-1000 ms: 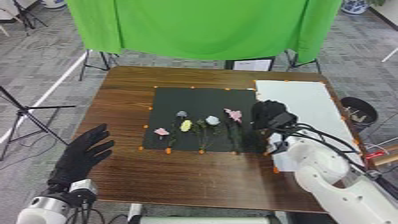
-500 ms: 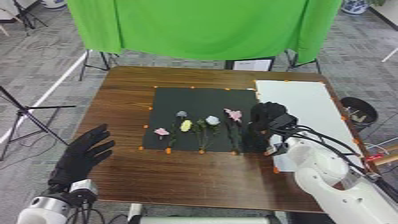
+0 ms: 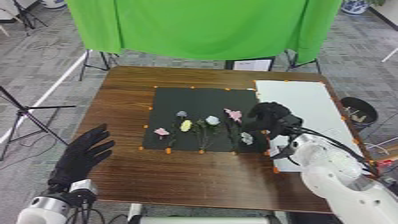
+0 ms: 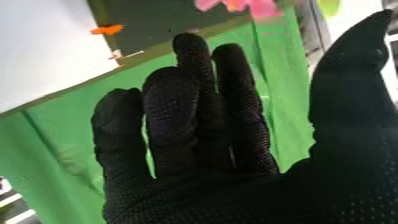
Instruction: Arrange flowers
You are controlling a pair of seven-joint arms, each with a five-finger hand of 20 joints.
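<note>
Right hand (image 3: 272,116) being held open, empty | silvery flower (image 3: 247,138) being seen at its 7 o'clock | straight lift-off being advised, petals being spared any brush

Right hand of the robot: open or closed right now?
Open; the right wrist view shows the right hand with fingers straight and thumb spread apart.

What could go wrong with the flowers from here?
The right hand is right beside the tall pink flower and the pale flower near the black mat's edge, so a sideways sweep might knock either askew. The middle stems lie bunched, so lifting one could drag its neighbours.
</note>
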